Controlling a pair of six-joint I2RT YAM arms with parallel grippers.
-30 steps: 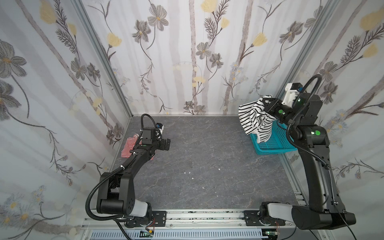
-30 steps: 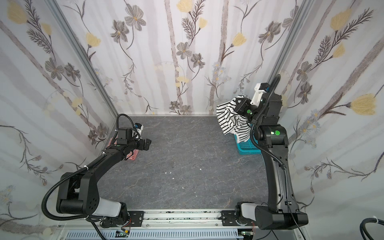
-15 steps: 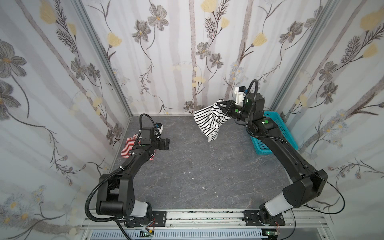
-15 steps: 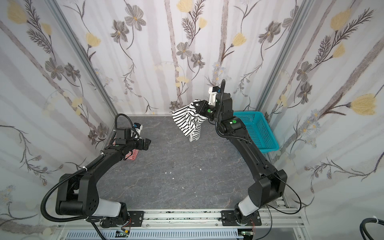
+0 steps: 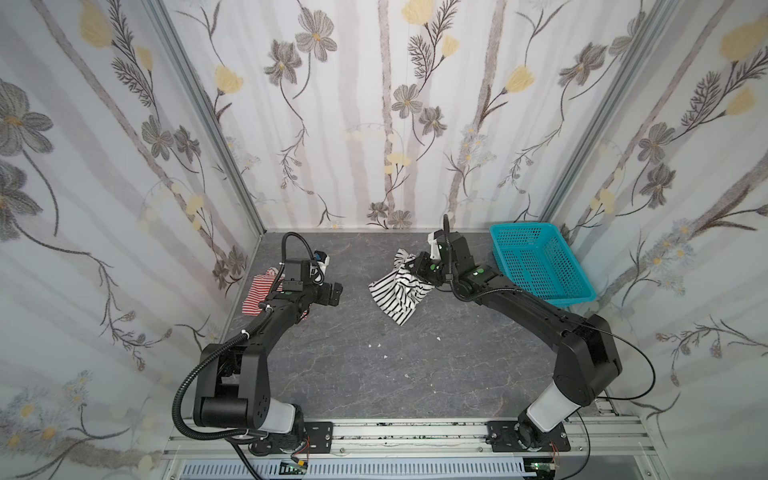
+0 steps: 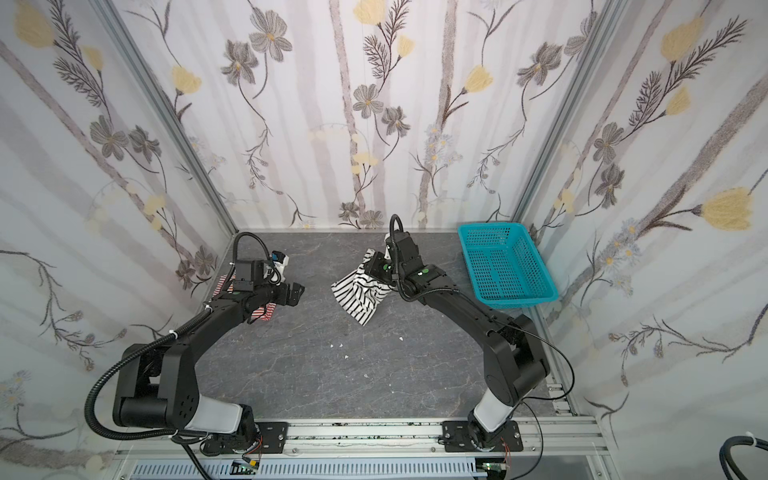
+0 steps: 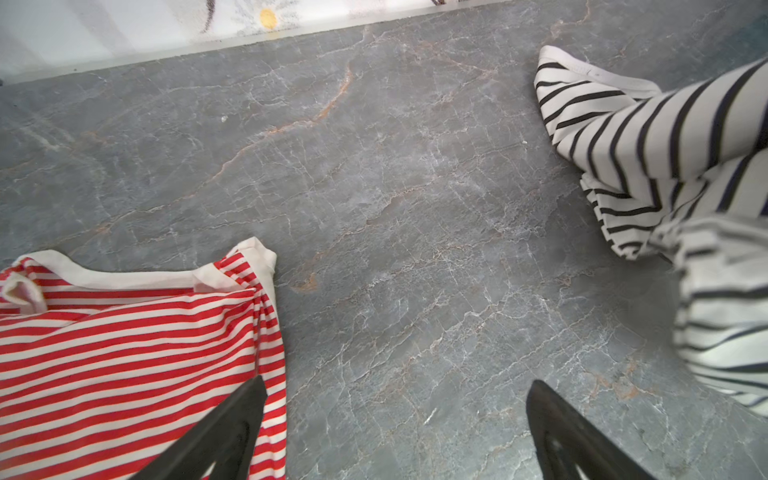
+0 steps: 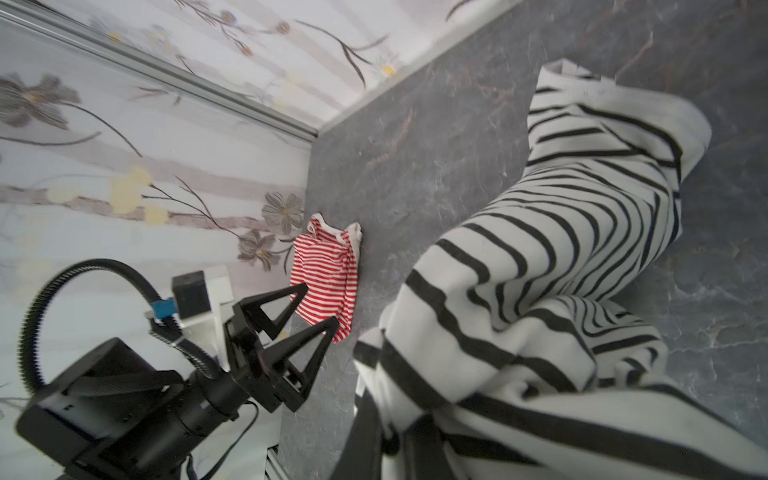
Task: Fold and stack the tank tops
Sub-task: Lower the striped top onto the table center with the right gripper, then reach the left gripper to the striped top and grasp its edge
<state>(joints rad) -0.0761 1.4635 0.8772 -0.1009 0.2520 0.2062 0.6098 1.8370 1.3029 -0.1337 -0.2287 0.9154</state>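
The black-and-white tank top (image 5: 397,293) (image 6: 360,296) (image 7: 648,141) (image 8: 540,249) hangs crumpled from my right gripper (image 5: 417,268) (image 6: 372,270) (image 8: 390,440), which is shut on its upper edge. Its lower part rests on the grey table near the back middle. The red-and-white tank top (image 5: 258,291) (image 6: 266,313) (image 7: 124,340) (image 8: 328,270) lies flat at the back left, partly under my left arm. My left gripper (image 5: 334,293) (image 6: 297,291) (image 7: 395,386) (image 8: 319,303) hovers open and holds nothing, just right of the red top's edge.
A teal perforated basket (image 5: 544,297) (image 6: 519,298) stands with nothing in it at the back right against the wall. Flowered walls close in the table on three sides. A few white specks (image 5: 376,345) lie mid-table. Bare grey table (image 5: 395,374) lies between the tops.
My right arm has swung left from above the basket and come down, carrying the black-and-white top to the table's back middle. The left arm has hardly moved.
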